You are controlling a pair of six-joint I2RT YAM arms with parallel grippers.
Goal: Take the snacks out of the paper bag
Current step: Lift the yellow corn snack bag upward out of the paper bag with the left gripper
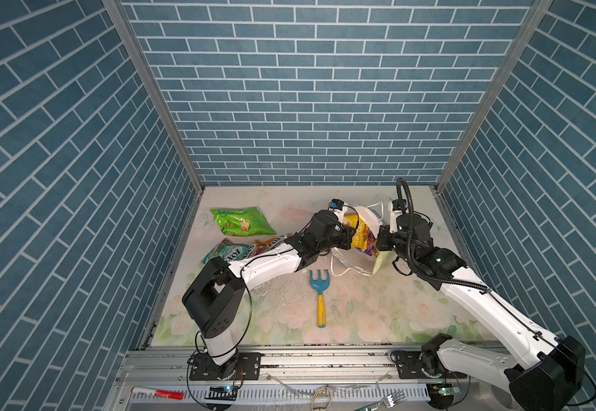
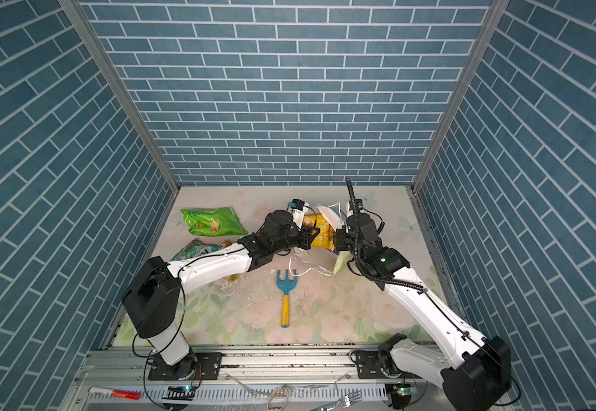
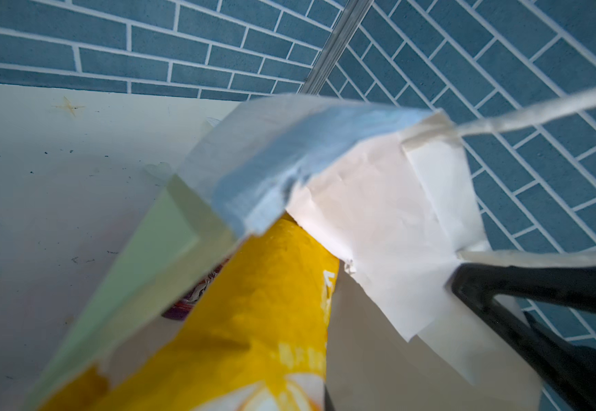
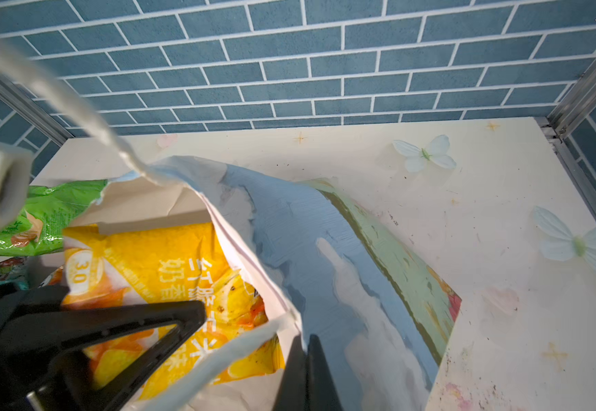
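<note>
Paper bag (image 4: pixel 325 249) at the right rear of the desk (image 1: pixel 378 313), its mouth turned toward the left arm. Its rim was pinched by the right tool (image 1: pixel 382 245), whose jaws were pressed together on the paper. The left tool (image 1: pixel 352 237) was clamped on the yellow packet (image 1: pixel 359 233), which was seen partly inside the mouth. A green packet (image 1: pixel 241 222) and a teal-white packet (image 1: pixel 223 252) were laid at the left rear, well apart from the bag. A toy rake (image 1: pixel 320 295) was laid near the middle.
</note>
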